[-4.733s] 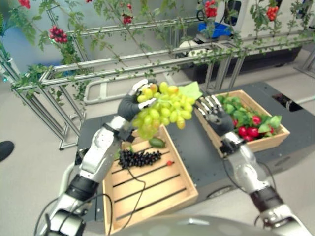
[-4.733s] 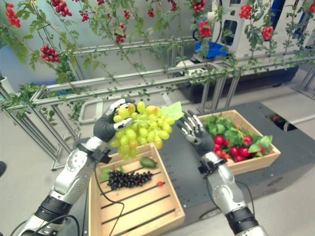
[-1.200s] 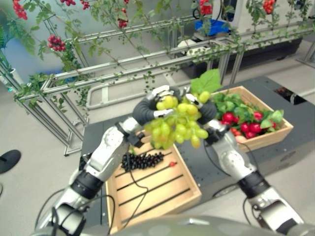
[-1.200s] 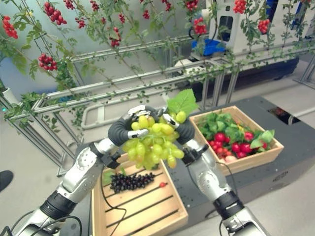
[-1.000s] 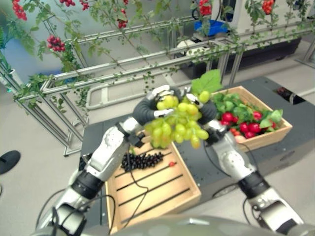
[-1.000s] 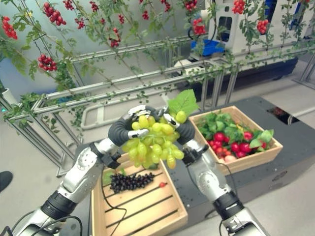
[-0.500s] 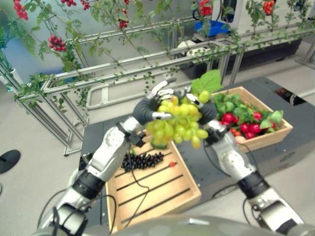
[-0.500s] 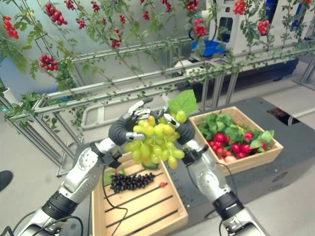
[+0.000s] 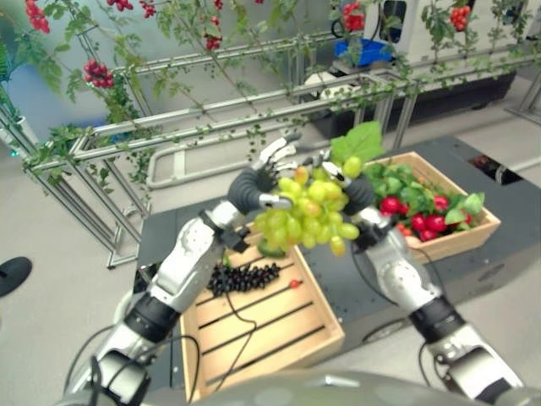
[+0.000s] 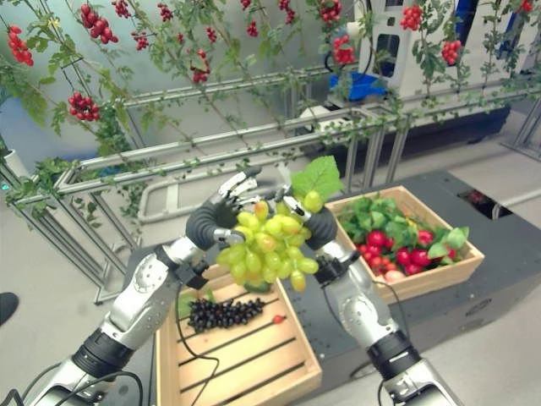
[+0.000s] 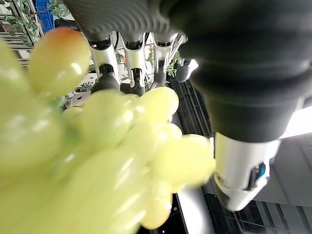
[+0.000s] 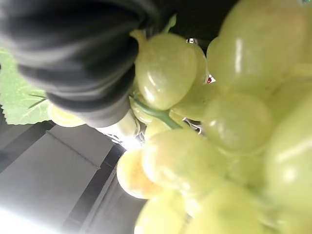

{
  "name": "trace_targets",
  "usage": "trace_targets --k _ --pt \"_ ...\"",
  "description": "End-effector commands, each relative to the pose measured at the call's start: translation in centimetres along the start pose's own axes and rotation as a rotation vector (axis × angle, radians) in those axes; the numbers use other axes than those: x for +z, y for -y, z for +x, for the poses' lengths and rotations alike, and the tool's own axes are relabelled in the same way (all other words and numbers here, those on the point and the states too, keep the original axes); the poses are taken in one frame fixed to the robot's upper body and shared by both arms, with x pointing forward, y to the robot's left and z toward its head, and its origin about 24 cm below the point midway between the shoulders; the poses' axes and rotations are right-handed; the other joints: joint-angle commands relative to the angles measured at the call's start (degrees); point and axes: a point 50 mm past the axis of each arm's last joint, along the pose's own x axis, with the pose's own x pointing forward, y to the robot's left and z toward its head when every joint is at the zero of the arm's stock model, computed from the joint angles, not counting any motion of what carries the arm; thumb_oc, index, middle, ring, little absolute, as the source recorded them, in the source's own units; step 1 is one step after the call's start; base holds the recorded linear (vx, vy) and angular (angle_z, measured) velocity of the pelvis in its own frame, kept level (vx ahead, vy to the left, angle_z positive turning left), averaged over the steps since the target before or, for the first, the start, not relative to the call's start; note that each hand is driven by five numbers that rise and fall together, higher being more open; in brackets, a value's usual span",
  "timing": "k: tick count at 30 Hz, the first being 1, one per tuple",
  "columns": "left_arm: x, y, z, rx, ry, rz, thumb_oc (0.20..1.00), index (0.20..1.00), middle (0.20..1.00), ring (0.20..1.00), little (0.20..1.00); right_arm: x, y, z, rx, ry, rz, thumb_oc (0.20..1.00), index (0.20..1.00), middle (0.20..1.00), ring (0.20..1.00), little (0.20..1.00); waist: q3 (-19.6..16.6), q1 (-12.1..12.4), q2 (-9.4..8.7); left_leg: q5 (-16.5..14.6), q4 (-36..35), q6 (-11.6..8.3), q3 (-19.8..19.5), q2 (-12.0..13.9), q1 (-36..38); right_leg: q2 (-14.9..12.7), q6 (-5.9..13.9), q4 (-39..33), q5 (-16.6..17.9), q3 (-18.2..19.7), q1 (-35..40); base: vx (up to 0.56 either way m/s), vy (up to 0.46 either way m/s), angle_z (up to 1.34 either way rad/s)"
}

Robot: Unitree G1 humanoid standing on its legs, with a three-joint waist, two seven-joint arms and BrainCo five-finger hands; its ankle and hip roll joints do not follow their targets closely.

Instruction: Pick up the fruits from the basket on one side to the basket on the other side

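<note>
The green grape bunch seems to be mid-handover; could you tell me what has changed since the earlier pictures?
The right robot hand came over from the side and closed on the green grape bunch. The left robot hand, gripping earlier, has now straightened its fingers. The black grapes stayed in the left crate.

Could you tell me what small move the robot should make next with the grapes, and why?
Probably draw the left robot hand clear. Its fingers are spread straight beside the green grape bunch, while the right robot hand grips the bunch near its leaf. That frees the right arm to carry the bunch to the right-side basket.
</note>
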Motion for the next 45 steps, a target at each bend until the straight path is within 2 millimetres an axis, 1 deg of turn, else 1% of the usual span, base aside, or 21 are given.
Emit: trace_targets --k 1,4,5,8,16,30,35,41,45 --pt "2.9 -1.6 0.4 0.039 0.139 0.059 1.000 1.000 1.000 1.000 1.000 3.4 -0.9 0.6 0.034 0.213 -0.049 0.200 0.200 0.200 0.200 0.200 -2.5 -1.2 -4.48 -7.2 4.6 4.01 0.9 -5.2 0.2 -1.0 3.55 -2.4 -1.3 -0.4 4.3 0.00 0.000 0.00" --pt "2.9 -1.8 0.1 0.047 0.134 0.062 1.000 1.000 1.000 1.000 1.000 4.3 -0.4 0.4 0.011 0.240 -0.087 0.200 0.200 0.200 0.200 0.200 -2.5 -1.2 -4.57 -7.2 4.5 3.94 0.8 -5.1 0.3 -0.9 3.51 -2.5 -1.3 -0.5 4.4 0.00 0.000 0.00" --pt "2.8 -1.9 0.0 0.051 0.129 0.064 1.000 1.000 1.000 1.000 1.000 4.9 -0.1 0.2 -0.005 0.255 -0.113 0.200 0.200 0.200 0.200 0.200 -2.5 -1.2 -4.65 -7.2 4.5 3.93 0.7 -5.0 0.3 -0.9 3.51 -2.5 -1.3 -0.5 4.4 0.00 0.000 0.00" --pt "2.8 -2.1 -0.2 0.057 0.126 0.068 1.000 1.000 1.000 1.000 1.000 5.3 0.2 -0.1 -0.020 0.264 -0.131 0.200 0.200 0.200 0.200 0.200 -2.5 -1.1 -4.74 -7.1 4.4 3.89 0.6 -5.0 0.3 -0.9 3.55 -2.5 -1.3 -0.5 4.4 0.00 0.000 0.00" --pt "2.8 -2.6 -1.0 0.079 0.115 0.077 1.000 1.000 1.000 1.000 1.000 7.4 1.5 -1.2 -0.078 0.300 -0.218 0.200 0.200 0.200 0.200 0.200 -2.6 -1.1 -5.09 -6.9 4.2 3.82 0.4 -4.9 0.2 -0.6 3.58 -2.6 -1.2 -0.6 4.2 0.00 0.000 0.00" --pt "2.8 -2.8 -1.1 0.088 0.113 0.086 1.000 1.000 1.000 1.000 1.000 8.4 2.2 -1.9 -0.111 0.302 -0.264 0.200 0.200 0.200 0.200 0.200 -2.4 -1.2 -5.54 -7.0 4.2 3.82 0.4 -4.7 0.1 -0.6 3.69 -2.5 -1.1 -0.5 3.9 0.00 0.000 0.00" --pt "2.8 -2.9 -1.4 0.096 0.111 0.089 1.000 1.000 1.000 1.000 1.000 8.8 2.5 -2.2 -0.127 0.289 -0.304 0.200 0.200 0.200 0.200 0.200 -2.3 -1.3 -5.59 -7.1 4.3 3.87 0.4 -4.8 0.0 -0.6 3.77 -2.5 -1.0 -0.4 3.8 0.00 0.000 0.00" --pt "2.7 -3.6 -2.8 0.144 0.099 0.094 1.000 1.000 1.000 1.000 1.000 9.8 3.3 -3.5 -0.174 0.268 -0.375 0.200 0.200 0.200 0.200 0.200 -2.0 -1.4 -5.92 -7.3 4.6 4.04 0.8 -5.0 -0.2 -0.7 4.01 -2.6 -0.6 0.2 3.4 0.00 0.016 -0.01" --pt "3.3 -4.3 -4.0 0.187 0.110 0.112 1.000 1.000 1.000 1.000 1.000 10.6 3.7 -4.6 -0.199 0.231 -0.439 0.200 0.200 0.200 0.200 0.200 -1.7 -1.4 -6.28 -7.3 4.6 4.14 1.0 -5.1 -0.3 -0.7 4.21 -2.7 -0.3 0.6 3.2 0.00 0.000 0.00"
